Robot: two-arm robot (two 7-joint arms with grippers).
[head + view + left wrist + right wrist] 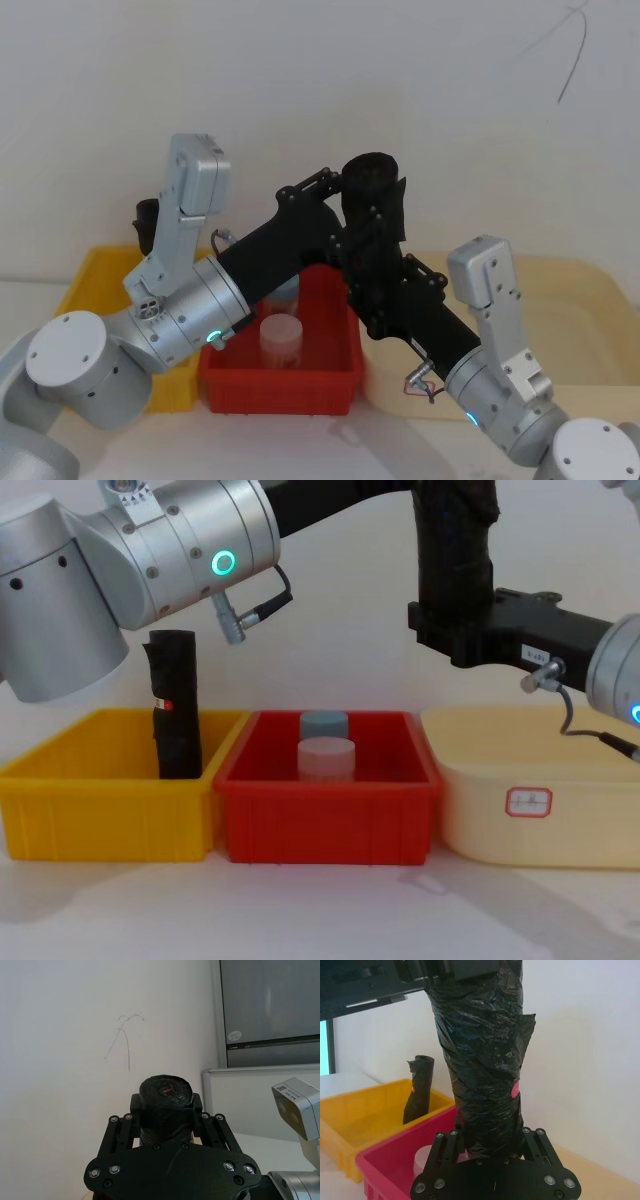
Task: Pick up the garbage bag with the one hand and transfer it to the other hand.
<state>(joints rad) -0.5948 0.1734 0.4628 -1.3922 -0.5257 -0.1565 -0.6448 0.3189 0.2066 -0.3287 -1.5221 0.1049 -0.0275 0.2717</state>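
Here our right gripper (pixel 490 1135) is clamped around the lower end of the garbage bag (pixel 480 1060), which we hold upright over the red bin (pixel 280 390), while higher up our left gripper (pixel 166 1107) clamps its top.

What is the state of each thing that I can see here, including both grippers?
left gripper: shut on the upper end of the garbage bag.
right gripper: shut on the bag's lower part.
garbage bag: upright in the air, held by both grippers.
slim black roll: standing upright in the yellow bin.
two jars: upright in the red bin.
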